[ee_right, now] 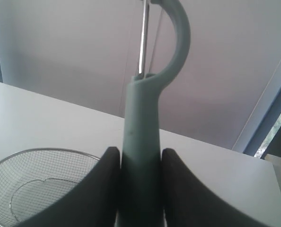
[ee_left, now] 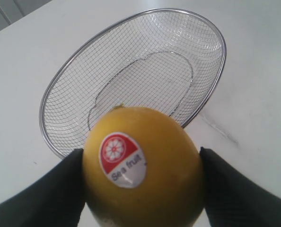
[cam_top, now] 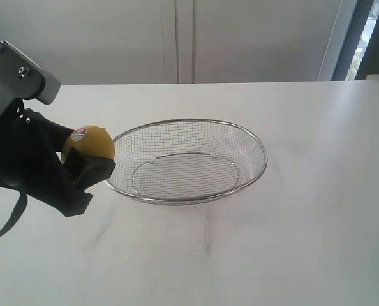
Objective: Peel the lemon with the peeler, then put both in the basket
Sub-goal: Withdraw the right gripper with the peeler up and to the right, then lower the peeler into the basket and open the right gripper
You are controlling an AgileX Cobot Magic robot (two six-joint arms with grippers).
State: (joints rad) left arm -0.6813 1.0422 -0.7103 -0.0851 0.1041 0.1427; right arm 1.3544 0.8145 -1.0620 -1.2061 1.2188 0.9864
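Left wrist view shows the lemon [ee_left: 143, 168] clamped across its width by the left gripper [ee_left: 143, 189], one dark pad bearing on each flank and a red-and-white sticker [ee_left: 123, 159] facing the camera. No peeled patch appears on the side that shows. The rind looks smooth and waxy, firm rather than soft. In my judgement the fruit is light but apt to roll or slip under a sideways load, so a hold across its widest part, as found here, suits it. The exposed crown between the pads is the surface open to a cut. In the exterior view the lemon sits just beside the near-left rim of the wire-mesh basket [cam_top: 189, 120], outside it and apparently clear of the white table [cam_top: 304, 223]. The basket holds nothing. Right wrist view shows the peeler [ee_right: 139, 118] gripped on its pale teal handle by the right gripper [ee_right: 140, 153], jaws narrow and closed on the handle's lower part, the curved head and metal blade [ee_right: 143, 38] standing free beyond the pads. The tool appears rigid and light. A hold low on the handle gives reach, though I judge it may pivot if the blade bites hard. The exterior view does not show that arm, so its distance from the fruit cannot be stated.
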